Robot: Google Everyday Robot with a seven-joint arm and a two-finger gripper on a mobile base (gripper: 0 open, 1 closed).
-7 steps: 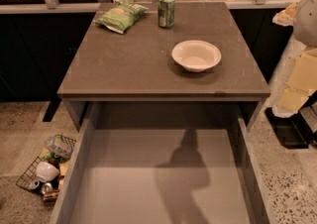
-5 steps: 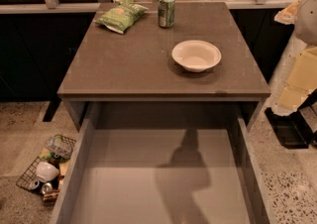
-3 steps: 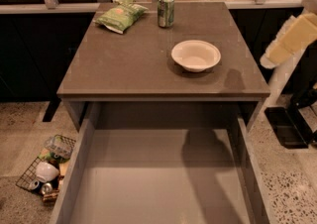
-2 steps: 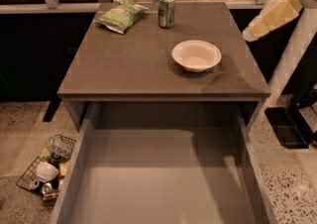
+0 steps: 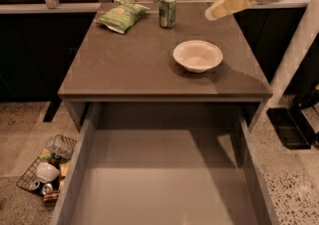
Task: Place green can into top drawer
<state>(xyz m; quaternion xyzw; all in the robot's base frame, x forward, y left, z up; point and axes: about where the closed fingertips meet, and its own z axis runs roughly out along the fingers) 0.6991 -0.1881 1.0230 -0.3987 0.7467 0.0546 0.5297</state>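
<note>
The green can (image 5: pixel 167 9) stands upright at the far edge of the brown table (image 5: pixel 124 64), right of a green chip bag (image 5: pixel 121 16). The top drawer (image 5: pixel 164 179) is pulled wide open below the table's front edge, and its grey bottom is bare. My gripper (image 5: pixel 212 14) comes in from the upper right on a white arm, its pale yellow fingers pointing left and down. It hovers above the table's far right part, to the right of the can and apart from it, holding nothing.
A white bowl (image 5: pixel 197 56) sits on the table's right half, below the gripper. A dark wire basket (image 5: pixel 46 169) with small cans and a white cup lies on the floor at the left. A dark counter with cardboard runs behind the table.
My arm has swung up and left from the right edge of the view, so the gripper now hangs over the table's far right part near the can. The can, bowl and drawer have not moved.
</note>
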